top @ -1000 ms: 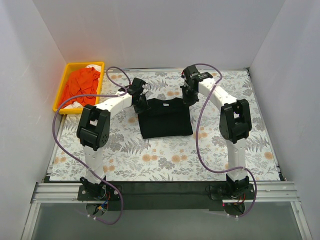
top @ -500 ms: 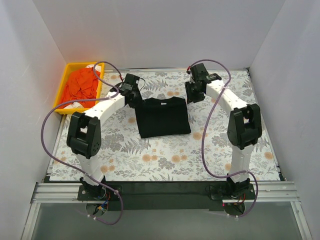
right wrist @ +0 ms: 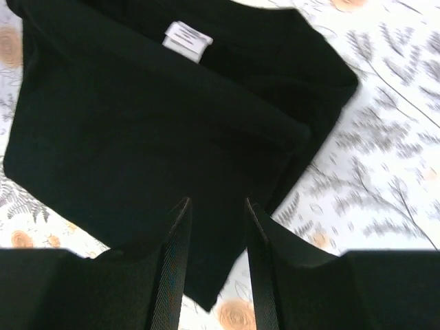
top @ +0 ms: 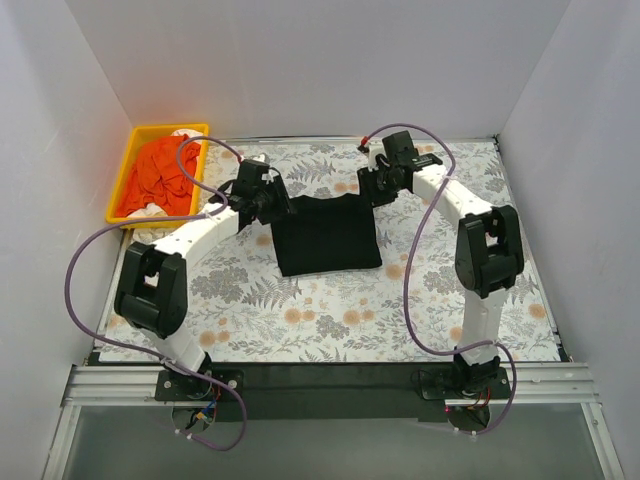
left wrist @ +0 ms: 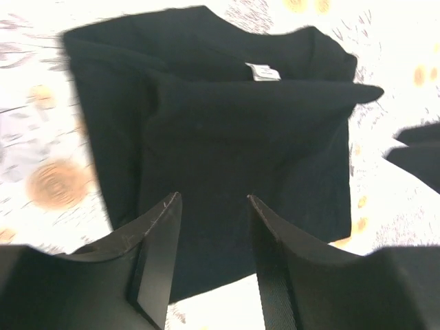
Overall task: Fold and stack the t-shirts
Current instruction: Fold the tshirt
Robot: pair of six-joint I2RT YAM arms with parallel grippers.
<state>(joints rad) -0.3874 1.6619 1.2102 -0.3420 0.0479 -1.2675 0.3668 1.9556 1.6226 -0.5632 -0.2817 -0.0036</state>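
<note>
The table (top: 330, 310), covered in a floral-print cloth, fills the top view. A little toward 12 o'clock from its centre lies the black t-shirt (top: 327, 238), folded into a rough rectangle, flat on the cloth, with its neck edge at 12 o'clock. At 10 o'clock, in the far corner, sits the yellow tray (top: 165, 128), which holds an orange cloth heap (top: 160, 172) with a bit of white showing at its edges.

The left gripper (top: 272, 206) is at the shirt's 10 o'clock corner. In its wrist view, the left gripper (left wrist: 212, 199) has its fingers moderately apart over the black fabric (left wrist: 227, 137), with nothing between them. The right gripper (top: 378, 186) is at the shirt's 1 o'clock corner. Seen from its own wrist, the right gripper (right wrist: 216, 203) shows a narrower gap above the shirt (right wrist: 151, 137), and it also holds nothing.

Inside the collar is a white neck label (right wrist: 187, 37), also visible from the left wrist (left wrist: 263, 71). It carries faint grey lines of print, too blurred to read.
</note>
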